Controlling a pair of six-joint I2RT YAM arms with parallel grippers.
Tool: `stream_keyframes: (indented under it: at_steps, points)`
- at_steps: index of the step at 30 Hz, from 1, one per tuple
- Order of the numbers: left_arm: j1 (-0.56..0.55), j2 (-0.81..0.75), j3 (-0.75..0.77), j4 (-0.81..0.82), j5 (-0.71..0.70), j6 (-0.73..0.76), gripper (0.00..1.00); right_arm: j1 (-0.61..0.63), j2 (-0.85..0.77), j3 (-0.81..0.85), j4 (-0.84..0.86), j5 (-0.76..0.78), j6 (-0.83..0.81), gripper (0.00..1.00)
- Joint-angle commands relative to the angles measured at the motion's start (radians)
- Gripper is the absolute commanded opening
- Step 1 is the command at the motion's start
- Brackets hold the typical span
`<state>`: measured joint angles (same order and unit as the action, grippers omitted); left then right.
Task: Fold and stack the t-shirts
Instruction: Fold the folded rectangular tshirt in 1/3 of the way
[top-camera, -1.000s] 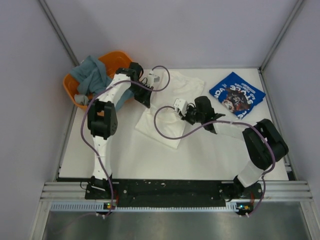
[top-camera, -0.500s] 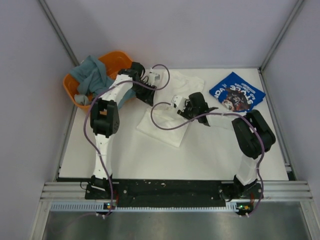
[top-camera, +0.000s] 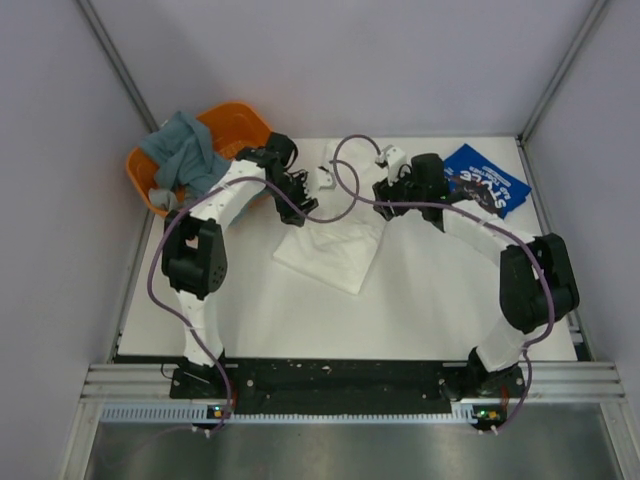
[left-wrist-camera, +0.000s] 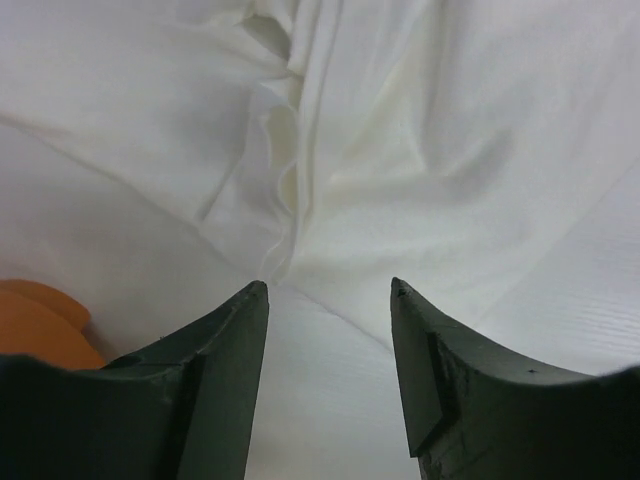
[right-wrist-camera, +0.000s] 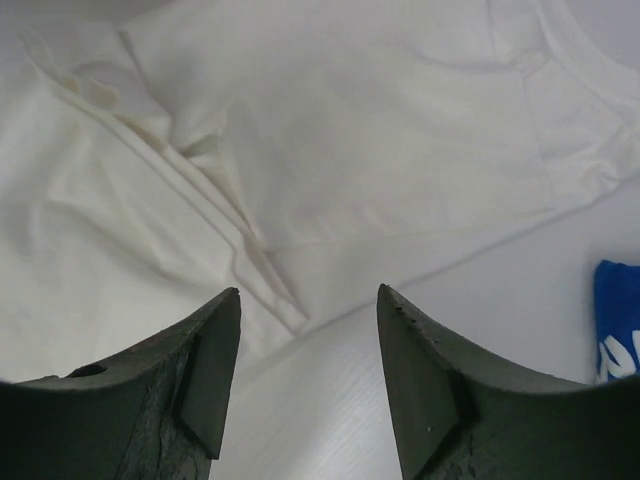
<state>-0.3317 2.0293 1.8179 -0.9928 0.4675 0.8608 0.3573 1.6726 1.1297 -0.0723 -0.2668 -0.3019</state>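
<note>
Top external view: left gripper (top-camera: 303, 203), right gripper (top-camera: 386, 208), both with jaws spread and empty, pinch of a second ago released. Folded white cloth t-shirt (top-camera: 332, 252) lies below both grippers. Right gripper shifted farther back; royal-blue lettered t-shirt (top-camera: 492, 182) now just right of it.

white t-shirt (top-camera: 335, 255) | blue t-shirt (top-camera: 500, 186): white lettering | basket (top-camera: 240, 112): orange | cloth (top-camera: 185, 150): grey-blue

white t-shirt (top-camera: 335, 252): folded, creased, flat at centre | blue t-shirt (top-camera: 495, 185): folded, white lettering up, far right
</note>
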Motion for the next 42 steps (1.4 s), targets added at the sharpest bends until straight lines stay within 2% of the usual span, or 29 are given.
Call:
stream_keyframes:
  at_steps: [1,3,8,14,17,19,20,21,23,26,29,33,37,42]
  points:
    - [-0.029,-0.046,-0.097,0.125,-0.087,0.277,0.58,-0.007,-0.008,0.039,-0.084,-0.124,0.259,0.56]
    - [-0.035,-0.035,-0.095,0.134,-0.086,0.348,0.59,-0.007,0.024,0.039,-0.083,-0.143,0.283,0.56]
    - [-0.055,0.020,-0.080,0.160,-0.135,0.397,0.60,-0.006,0.113,0.071,-0.087,-0.160,0.323,0.55]
    - [-0.070,0.085,-0.054,0.065,-0.135,0.437,0.58,-0.001,0.171,0.078,-0.054,-0.215,0.363,0.53]
    - [-0.072,0.101,-0.046,0.075,-0.153,0.422,0.55,-0.003,0.208,0.084,-0.031,-0.210,0.383,0.50]
    - [-0.072,0.112,-0.031,0.060,-0.150,0.419,0.52,-0.001,0.226,0.094,-0.021,-0.213,0.394,0.44]
    - [-0.072,0.115,-0.025,0.057,-0.151,0.414,0.48,-0.003,0.236,0.099,-0.017,-0.207,0.402,0.40]
    - [-0.072,0.118,-0.023,0.063,-0.156,0.406,0.40,-0.003,0.242,0.099,-0.012,-0.200,0.406,0.34]
    - [-0.072,0.118,-0.014,0.086,-0.164,0.377,0.18,-0.001,0.249,0.099,-0.009,-0.177,0.412,0.24]
    - [-0.075,0.120,0.030,0.071,-0.153,0.340,0.00,-0.004,0.256,0.101,-0.015,-0.158,0.412,0.15]
    - [-0.076,0.120,0.053,0.078,-0.138,0.308,0.00,-0.004,0.237,0.094,-0.006,-0.147,0.418,0.01]
    - [-0.082,0.134,0.076,0.140,-0.168,0.218,0.00,-0.018,0.162,0.038,0.064,-0.083,0.463,0.00]
    - [-0.093,0.183,0.116,0.163,-0.268,0.152,0.00,-0.029,0.118,-0.028,0.155,-0.063,0.494,0.00]
    - [-0.118,0.230,0.139,0.221,-0.378,0.072,0.00,-0.030,0.113,-0.056,0.189,-0.020,0.515,0.00]
